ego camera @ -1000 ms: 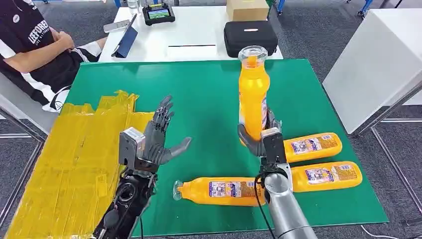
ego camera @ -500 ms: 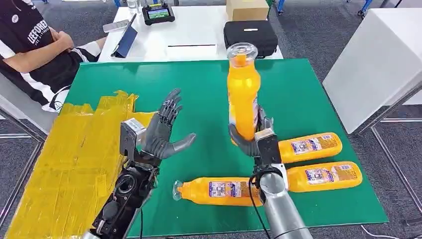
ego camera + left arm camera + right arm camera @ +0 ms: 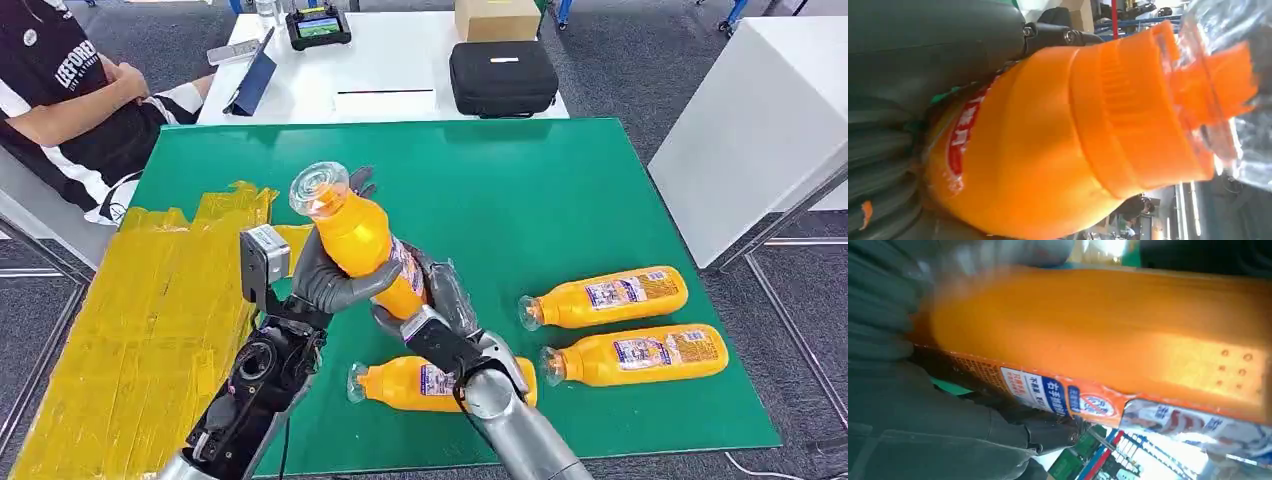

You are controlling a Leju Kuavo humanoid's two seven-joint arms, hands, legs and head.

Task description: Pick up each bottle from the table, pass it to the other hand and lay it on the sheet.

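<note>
An orange bottle (image 3: 362, 243) with a clear cap hangs tilted over the green mat, cap pointing to the far left. My right hand (image 3: 432, 306) grips its lower, labelled end. My left hand (image 3: 318, 281) is open around the bottle's middle, thumb across the front and fingers behind. Up close, the left wrist view has the bottle's shoulder and cap (image 3: 1128, 115), and the right wrist view its labelled body (image 3: 1108, 345). The yellow sheet (image 3: 140, 320) covers the table's left side. Three more orange bottles lie on the mat: one (image 3: 410, 384) under my right arm, two at right (image 3: 606, 296) (image 3: 640, 354).
The green mat (image 3: 560, 190) is bare at the back. A seated person (image 3: 70, 90) is at the far left beside the table. Behind stands a white table (image 3: 390, 70) with a black case (image 3: 502, 76), a tablet and a box. A white block (image 3: 760, 120) is at right.
My right hand has carried the upright bottle left and tipped it toward the left hand. The left hand, open before, is still open, now around the bottle's middle.
</note>
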